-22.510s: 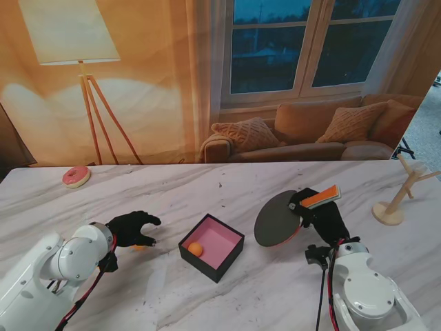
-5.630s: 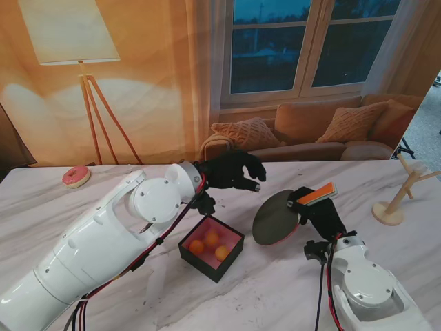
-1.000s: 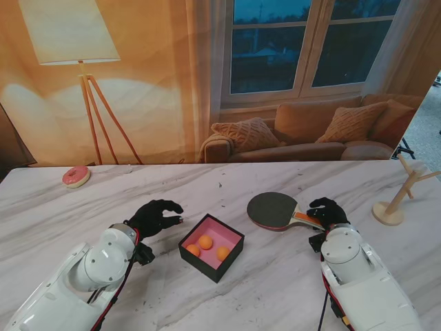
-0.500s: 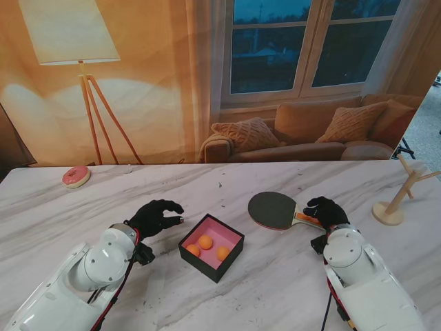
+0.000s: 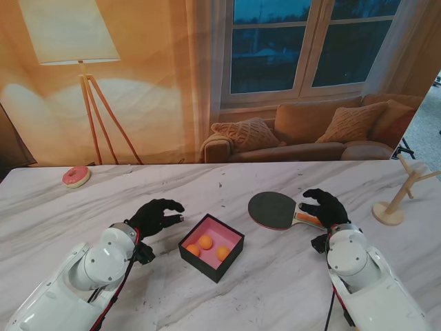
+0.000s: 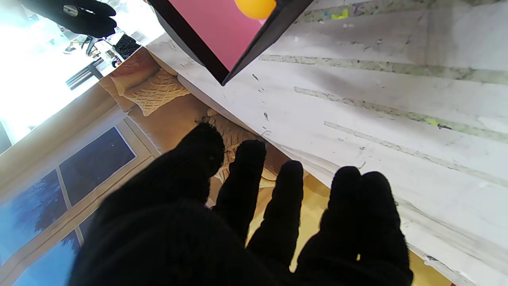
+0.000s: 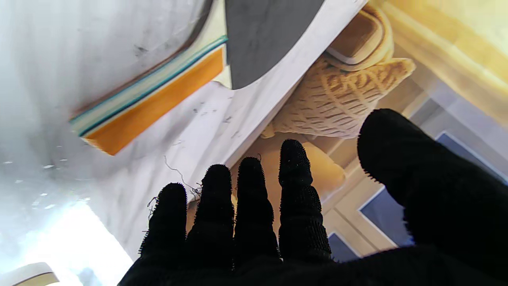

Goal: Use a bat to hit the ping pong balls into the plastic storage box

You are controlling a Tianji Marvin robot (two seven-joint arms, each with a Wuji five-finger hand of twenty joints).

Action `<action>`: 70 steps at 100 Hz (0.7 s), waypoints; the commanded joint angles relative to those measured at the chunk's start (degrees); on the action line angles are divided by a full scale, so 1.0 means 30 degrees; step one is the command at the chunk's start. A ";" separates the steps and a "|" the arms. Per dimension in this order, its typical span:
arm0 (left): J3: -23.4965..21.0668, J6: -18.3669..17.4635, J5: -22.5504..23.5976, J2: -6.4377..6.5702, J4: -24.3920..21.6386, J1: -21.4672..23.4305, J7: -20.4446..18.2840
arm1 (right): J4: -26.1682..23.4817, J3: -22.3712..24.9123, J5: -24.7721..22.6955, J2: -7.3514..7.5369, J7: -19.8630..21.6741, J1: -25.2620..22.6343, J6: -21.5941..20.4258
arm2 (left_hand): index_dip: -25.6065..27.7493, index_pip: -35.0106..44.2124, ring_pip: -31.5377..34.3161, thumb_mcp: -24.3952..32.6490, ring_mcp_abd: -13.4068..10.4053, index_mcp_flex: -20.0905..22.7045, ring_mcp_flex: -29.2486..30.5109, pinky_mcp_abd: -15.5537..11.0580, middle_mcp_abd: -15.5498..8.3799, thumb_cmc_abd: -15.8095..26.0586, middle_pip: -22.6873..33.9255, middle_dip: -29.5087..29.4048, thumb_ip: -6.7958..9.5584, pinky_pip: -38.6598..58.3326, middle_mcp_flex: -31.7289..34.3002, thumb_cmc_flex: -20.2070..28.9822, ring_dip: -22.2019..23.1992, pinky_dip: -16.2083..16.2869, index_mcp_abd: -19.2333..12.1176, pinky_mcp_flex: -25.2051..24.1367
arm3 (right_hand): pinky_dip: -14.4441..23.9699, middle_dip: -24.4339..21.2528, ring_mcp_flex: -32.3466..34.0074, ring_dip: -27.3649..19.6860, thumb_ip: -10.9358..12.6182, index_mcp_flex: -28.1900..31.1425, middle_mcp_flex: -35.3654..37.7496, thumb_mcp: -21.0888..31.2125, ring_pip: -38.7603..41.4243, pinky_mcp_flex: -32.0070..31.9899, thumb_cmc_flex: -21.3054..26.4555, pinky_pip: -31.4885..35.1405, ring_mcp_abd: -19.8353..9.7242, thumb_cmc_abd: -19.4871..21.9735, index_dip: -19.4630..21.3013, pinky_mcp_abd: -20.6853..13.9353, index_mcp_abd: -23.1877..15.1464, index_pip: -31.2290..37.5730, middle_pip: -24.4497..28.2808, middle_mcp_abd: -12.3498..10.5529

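The black storage box (image 5: 211,246) with a pink inside sits mid-table and holds three orange ping pong balls (image 5: 206,243). The bat (image 5: 274,210) lies flat on the table to the box's right, dark face up, its orange handle (image 5: 306,218) pointing toward my right hand (image 5: 324,207). That hand hovers over the handle with fingers spread, holding nothing; the right wrist view shows the handle (image 7: 152,101) lying free on the marble. My left hand (image 5: 156,216) is open just left of the box, empty. One box corner (image 6: 230,47) and a ball (image 6: 254,6) appear in the left wrist view.
A pink doughnut (image 5: 76,176) lies at the far left of the marble table (image 5: 227,289). A wooden peg stand (image 5: 398,195) stands at the far right edge, close to my right hand.
My right hand has let go of the bat handle, opened its fingers and come down. The bat now lies flat on the table. My left hand has moved up and sideways a little.
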 commanded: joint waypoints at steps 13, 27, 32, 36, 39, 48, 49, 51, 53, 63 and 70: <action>-0.0050 -0.0410 -0.0318 -0.0158 0.0246 -0.0250 -0.0019 | -0.1476 0.0019 -0.0041 0.0167 0.0727 -0.0627 -0.0501 | -0.0624 -0.0683 -0.0292 -0.0499 -0.0086 -0.0802 -0.0248 -0.0403 -0.0180 0.0263 -0.0378 -0.0122 0.0449 -0.0031 -0.0413 -0.0021 -0.0067 -0.0205 0.0064 -0.0372 | 0.0550 -0.0534 -0.0641 -0.0327 0.0992 -0.1307 -0.0670 -0.0516 -0.0548 0.0187 -0.0633 -0.0858 -0.0523 0.0364 -0.0431 -0.0851 -0.0610 -0.0983 -0.0731 -0.0791; 0.0088 -0.0814 -0.0481 -0.0171 0.0466 -0.0523 -0.0036 | -0.2525 0.0017 0.0282 0.0256 0.1137 -0.1127 -0.1061 | -0.1200 -0.1318 -0.1609 -0.0647 -0.0712 -0.1799 -0.1126 -0.0748 -0.0703 0.0076 -0.1007 -0.0646 0.0487 -0.1221 -0.1294 -0.0238 -0.0788 -0.0582 -0.0340 -0.0876 | 0.0674 -0.0629 -0.0471 -0.0392 0.0997 -0.1713 -0.0676 -0.0619 -0.0631 0.0312 -0.0582 -0.0984 -0.0377 0.0242 -0.0527 -0.0698 -0.0821 -0.1163 -0.0806 -0.0803; 0.0151 -0.1004 -0.0641 -0.0200 0.0574 -0.0604 0.0017 | -0.2850 -0.0007 0.0318 0.0291 0.1227 -0.1317 -0.1353 | -0.1394 -0.1630 -0.1933 -0.0723 -0.0875 -0.2276 -0.1233 -0.0765 -0.0894 0.0070 -0.1265 -0.0890 0.0490 -0.1609 -0.1557 -0.0316 -0.0943 -0.0667 -0.0545 -0.0929 | 0.0722 -0.0653 -0.0404 -0.0403 0.0987 -0.1846 -0.0675 -0.0663 -0.0644 0.0389 -0.0587 -0.1014 -0.0348 0.0201 -0.0556 -0.0630 -0.0842 -0.1222 -0.0820 -0.0810; 0.0197 -0.1210 -0.0802 -0.0228 0.0702 -0.0670 0.0075 | -0.3096 -0.0033 0.0348 0.0314 0.1286 -0.1470 -0.1609 | -0.1610 -0.2035 -0.2159 -0.0862 -0.1012 -0.3015 -0.1311 -0.0805 -0.1171 0.0143 -0.1603 -0.1165 0.0495 -0.2027 -0.2138 -0.0362 -0.1027 -0.0756 -0.0835 -0.0948 | 0.0754 -0.0666 -0.0341 -0.0406 0.0982 -0.1930 -0.0672 -0.0680 -0.0646 0.0432 -0.0562 -0.1041 -0.0325 0.0139 -0.0576 -0.0596 -0.0891 -0.1263 -0.0825 -0.0810; 0.0233 -0.1434 -0.0975 -0.0263 0.0850 -0.0728 0.0155 | -0.3295 -0.0056 0.0395 0.0327 0.1321 -0.1597 -0.1790 | -0.1727 -0.2225 -0.2304 -0.0990 -0.1142 -0.3399 -0.1389 -0.0842 -0.1316 0.0181 -0.1732 -0.1316 0.0514 -0.2409 -0.2401 -0.0330 -0.1068 -0.0820 -0.0987 -0.0924 | 0.0771 -0.0673 -0.0332 -0.0410 0.0976 -0.1961 -0.0670 -0.0699 -0.0657 0.0439 -0.0555 -0.1069 -0.0323 0.0096 -0.0587 -0.0586 -0.0916 -0.1282 -0.0827 -0.0810; 0.0367 -0.1893 -0.1675 -0.0424 0.1258 -0.0886 0.0541 | -0.3834 -0.0144 0.0639 0.0330 0.1342 -0.1949 -0.2230 | -0.1912 -0.2508 -0.2729 -0.1193 -0.1392 -0.4055 -0.1646 -0.0865 -0.1551 0.0130 -0.1873 -0.1496 0.0547 -0.3390 -0.2649 -0.0367 -0.1210 -0.0913 -0.1244 -0.0950 | 0.0828 -0.0722 -0.0275 -0.0424 0.0961 -0.2113 -0.0664 -0.0738 -0.0691 0.0512 -0.0537 -0.1133 -0.0274 0.0028 -0.0630 -0.0544 -0.0988 -0.1375 -0.0881 -0.0869; 0.0381 -0.1940 -0.1758 -0.0441 0.1298 -0.0900 0.0572 | -0.3893 -0.0153 0.0681 0.0329 0.1348 -0.1988 -0.2277 | -0.1921 -0.2520 -0.2763 -0.1207 -0.1420 -0.4086 -0.1673 -0.0863 -0.1567 0.0127 -0.1892 -0.1508 0.0547 -0.3455 -0.2691 -0.0377 -0.1223 -0.0917 -0.1252 -0.0965 | 0.0835 -0.0726 -0.0271 -0.0425 0.0958 -0.2107 -0.0662 -0.0748 -0.0694 0.0531 -0.0546 -0.1133 -0.0272 0.0026 -0.0631 -0.0527 -0.0998 -0.1376 -0.0885 -0.0869; 0.0410 -0.2060 -0.1922 -0.0473 0.1389 -0.0929 0.0637 | -0.4011 -0.0170 0.0779 0.0330 0.1369 -0.2066 -0.2379 | -0.1958 -0.2552 -0.2956 -0.1259 -0.1499 -0.4166 -0.1672 -0.0883 -0.1655 0.0135 -0.1959 -0.1573 0.0556 -0.3985 -0.2768 -0.0394 -0.1291 -0.0969 -0.1287 -0.0917 | 0.0852 -0.0733 -0.0233 -0.0424 0.0953 -0.2100 -0.0659 -0.0765 -0.0691 0.0583 -0.0559 -0.1130 -0.0261 0.0014 -0.0636 -0.0489 -0.1036 -0.1382 -0.0891 -0.0869; 0.0438 -0.2212 -0.2077 -0.0504 0.1485 -0.0961 0.0700 | -0.4119 -0.0182 0.0897 0.0332 0.1407 -0.2140 -0.2496 | -0.1976 -0.2570 -0.3067 -0.1295 -0.1599 -0.4217 -0.1714 -0.0904 -0.1717 0.0133 -0.1988 -0.1603 0.0556 -0.4276 -0.2802 -0.0410 -0.1328 -0.0995 -0.1326 -0.0942 | 0.0871 -0.0746 -0.0208 -0.0426 0.0950 -0.2112 -0.0652 -0.0778 -0.0699 0.0628 -0.0563 -0.1135 -0.0252 0.0003 -0.0644 -0.0461 -0.1054 -0.1398 -0.0906 -0.0907; 0.0606 -0.3150 -0.2797 -0.0654 0.2007 -0.1130 0.1035 | -0.4677 -0.0255 0.1600 0.0341 0.1635 -0.2515 -0.3115 | -0.2054 -0.2640 -0.3930 -0.1376 -0.2221 -0.4374 -0.1760 -0.1181 -0.2072 0.0057 -0.2215 -0.1843 0.0548 -0.6105 -0.2919 -0.0491 -0.1827 -0.1051 -0.1435 -0.0930 | 0.0965 -0.0844 -0.0119 -0.0451 0.0935 -0.2216 -0.0639 -0.0850 -0.0789 0.0703 -0.0537 -0.1220 -0.0324 -0.0024 -0.0681 -0.0426 -0.1207 -0.1495 -0.1063 -0.1039; 0.0719 -0.3899 -0.3260 -0.0746 0.2379 -0.1240 0.1233 | -0.4917 -0.0348 0.1656 0.0391 0.1772 -0.2701 -0.3638 | -0.2095 -0.2646 -0.4382 -0.1258 -0.2613 -0.4417 -0.1641 -0.1539 -0.2213 -0.0053 -0.2170 -0.1962 0.0540 -0.7723 -0.2695 -0.0536 -0.2198 -0.1174 -0.1498 -0.0944 | 0.1021 -0.0889 -0.0048 -0.0454 0.0924 -0.2250 -0.0618 -0.0890 -0.0820 0.0793 -0.0548 -0.1244 -0.0351 -0.0070 -0.0697 -0.0399 -0.1271 -0.1543 -0.1149 -0.1142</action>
